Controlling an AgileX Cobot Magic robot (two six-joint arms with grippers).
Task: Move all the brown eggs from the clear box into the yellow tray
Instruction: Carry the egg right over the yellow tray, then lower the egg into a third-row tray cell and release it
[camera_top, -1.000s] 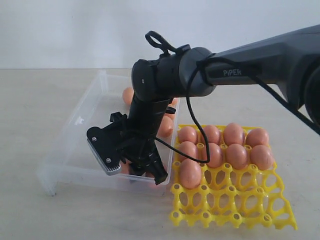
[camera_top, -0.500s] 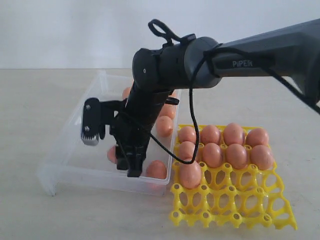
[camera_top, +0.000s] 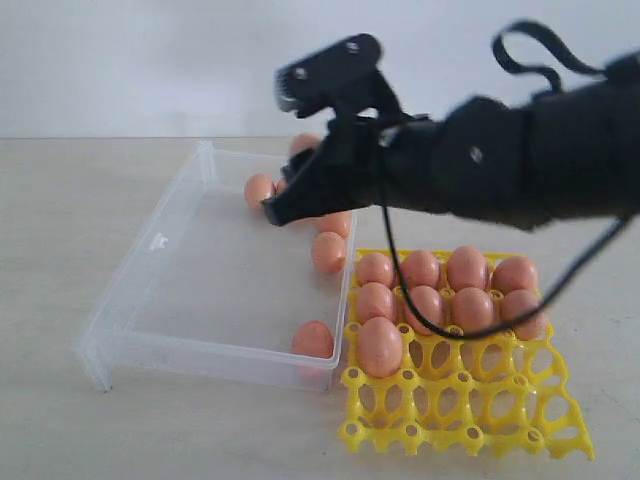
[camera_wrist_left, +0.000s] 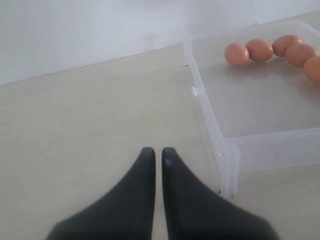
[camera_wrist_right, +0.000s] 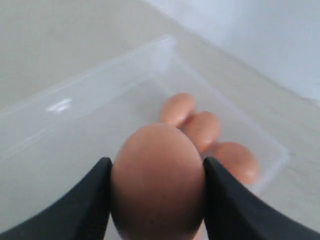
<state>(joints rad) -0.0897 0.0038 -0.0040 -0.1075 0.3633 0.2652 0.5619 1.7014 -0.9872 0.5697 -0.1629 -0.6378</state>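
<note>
My right gripper (camera_wrist_right: 157, 167) is shut on one brown egg (camera_wrist_right: 157, 182), which fills the gap between the two black fingers. In the exterior view that gripper (camera_top: 285, 150) hangs high above the far part of the clear box (camera_top: 150, 300), its egg (camera_top: 304, 143) only partly showing. Several brown eggs (camera_top: 328, 252) lie loose in the box, one (camera_top: 312, 340) by the near wall. The yellow tray (camera_top: 500, 420) to the right holds several eggs (camera_top: 380, 345) in its far rows. My left gripper (camera_wrist_left: 156, 152) is shut and empty above the table beside a corner of the box (camera_wrist_left: 227, 155).
The right arm (camera_top: 520, 165) stretches in from the right above the tray's far rows. The tray's left edge touches the box's right wall. A pale wall (camera_top: 150, 60) runs behind the table. Bare tabletop (camera_wrist_left: 90, 115) lies left of the box.
My right gripper has risen out of the near part of the box and swung up and back with an egg in it. One egg stays by the near wall.
</note>
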